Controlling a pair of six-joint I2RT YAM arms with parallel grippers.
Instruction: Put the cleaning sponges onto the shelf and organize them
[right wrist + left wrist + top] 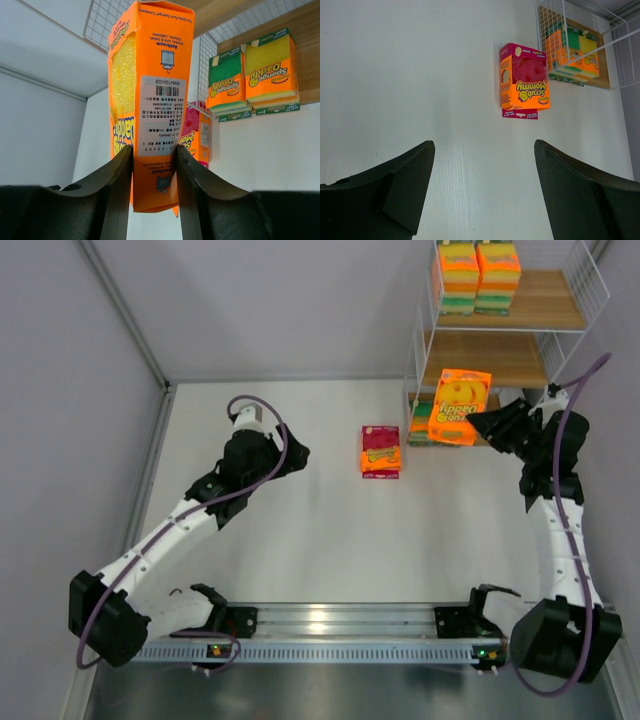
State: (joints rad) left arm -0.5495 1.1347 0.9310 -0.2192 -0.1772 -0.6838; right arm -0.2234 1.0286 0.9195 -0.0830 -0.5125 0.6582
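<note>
My right gripper (pixel 497 426) (pixel 153 148) is shut on a bright orange cleaning sponge pack (pixel 459 406) (pixel 150 100), held in the air just in front of the shelf (pixel 545 302) (pixel 220 12), level with its lower tiers. Two orange and green packs (pixel 477 278) stand on the top board. More packs (pixel 419 426) (pixel 250 75) sit on the bottom tier. A magenta-topped pack (pixel 381 451) (pixel 524 82) lies on the white table. My left gripper (pixel 296 454) (pixel 484 142) is open and holds nothing, a short way left of that pack.
A metal rail (pixel 330 625) carrying both arm bases runs along the near edge. Grey walls (pixel 60 440) close in the table on the left and at the back. The shelf's white wire frame (pixel 555 12) stands at the far right corner.
</note>
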